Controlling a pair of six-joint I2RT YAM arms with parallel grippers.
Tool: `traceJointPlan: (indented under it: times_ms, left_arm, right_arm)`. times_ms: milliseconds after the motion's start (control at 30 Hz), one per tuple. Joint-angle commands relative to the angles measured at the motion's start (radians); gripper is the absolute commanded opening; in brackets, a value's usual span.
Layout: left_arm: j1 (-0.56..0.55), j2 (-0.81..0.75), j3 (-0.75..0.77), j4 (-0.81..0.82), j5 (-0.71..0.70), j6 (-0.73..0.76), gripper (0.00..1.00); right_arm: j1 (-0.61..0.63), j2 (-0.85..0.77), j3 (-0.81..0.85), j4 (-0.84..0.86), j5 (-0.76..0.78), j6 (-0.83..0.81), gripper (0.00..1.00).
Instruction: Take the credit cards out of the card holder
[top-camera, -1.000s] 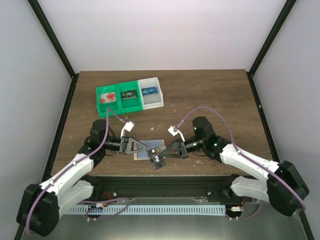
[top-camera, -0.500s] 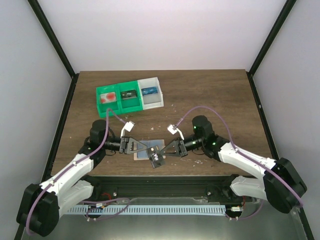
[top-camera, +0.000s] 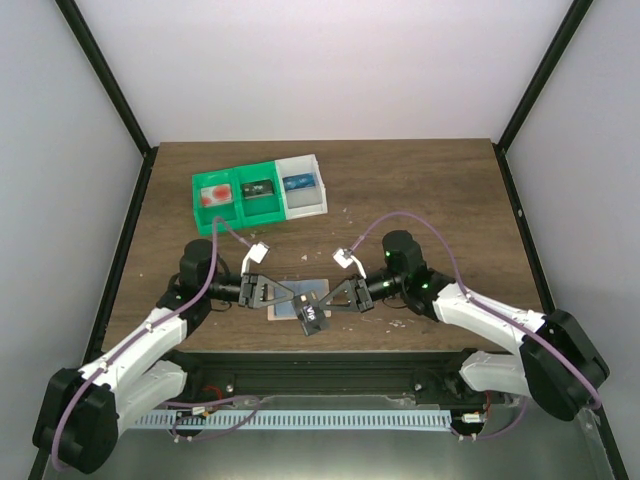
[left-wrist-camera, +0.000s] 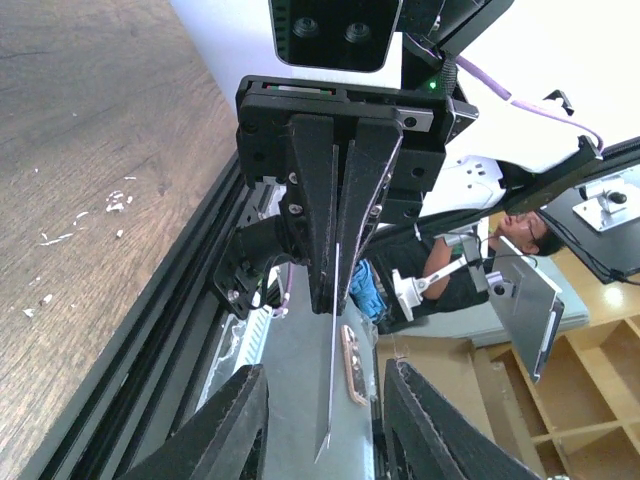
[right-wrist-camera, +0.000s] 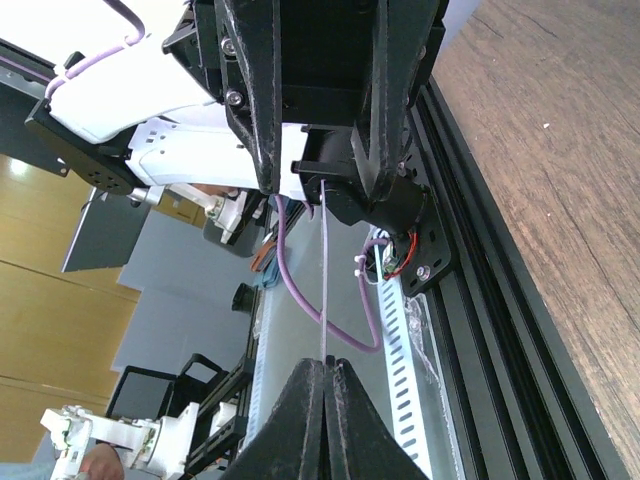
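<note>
The tan card holder (top-camera: 288, 304) with grey-blue panels lies on the table near the front edge, under both grippers. A dark credit card (top-camera: 313, 321) is held up in the air, apart from it. My right gripper (top-camera: 324, 303) is shut on this card. It shows edge-on as a thin line in the right wrist view (right-wrist-camera: 326, 270) and in the left wrist view (left-wrist-camera: 332, 380). My left gripper (left-wrist-camera: 325, 368) faces the right one with its fingers open on either side of the card's free end, not touching it. A red, a dark and a blue card lie in the trays.
Two green trays (top-camera: 231, 213) and a white tray (top-camera: 306, 209) stand in a row at the back left. The black front rail (left-wrist-camera: 170, 330) runs just past the holder. Purple cables (right-wrist-camera: 300, 290) loop near both wrists.
The left fingers narrowed around the card's end, then spread again. The right arm crept slightly left. The card and holder stay in place.
</note>
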Motion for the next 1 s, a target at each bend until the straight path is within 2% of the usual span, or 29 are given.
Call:
traceJointPlan:
  times_ms: [0,200,433,600,667,800,867,967]
  left_arm:
    - [-0.003,-0.018,0.014,0.014,0.008,0.012,0.35]
    - [-0.002,-0.019,0.008,0.015,0.012,0.009,0.23]
    - [-0.002,-0.002,0.014,0.003,0.010,0.017,0.00]
    - [-0.002,0.007,0.028,-0.013,-0.006,0.027,0.00]
    - [-0.002,0.006,0.043,-0.035,-0.044,0.032,0.00]
    - [-0.001,-0.011,0.072,-0.057,-0.124,0.022,0.00]
    - [0.004,-0.028,0.085,-0.068,-0.185,0.015,0.00]
    - [0.042,-0.065,0.114,-0.124,-0.303,0.017,0.00]
  right_arm:
    - [-0.007,-0.005,0.026,0.030,-0.025,0.014,0.01]
    - [-0.009,0.007,0.022,0.060,-0.028,0.037,0.00]
    - [-0.010,0.017,0.026,0.079,-0.025,0.049,0.00]
    - [-0.015,0.021,0.028,0.070,-0.009,0.053,0.01]
    - [-0.023,0.012,0.026,0.062,0.009,0.059,0.05]
    - [-0.029,-0.042,0.018,0.026,0.083,0.063,0.30]
    - [-0.030,-0.075,0.014,-0.002,0.129,0.061,0.56]
    - [-0.031,-0.130,-0.001,-0.048,0.201,0.059,0.79]
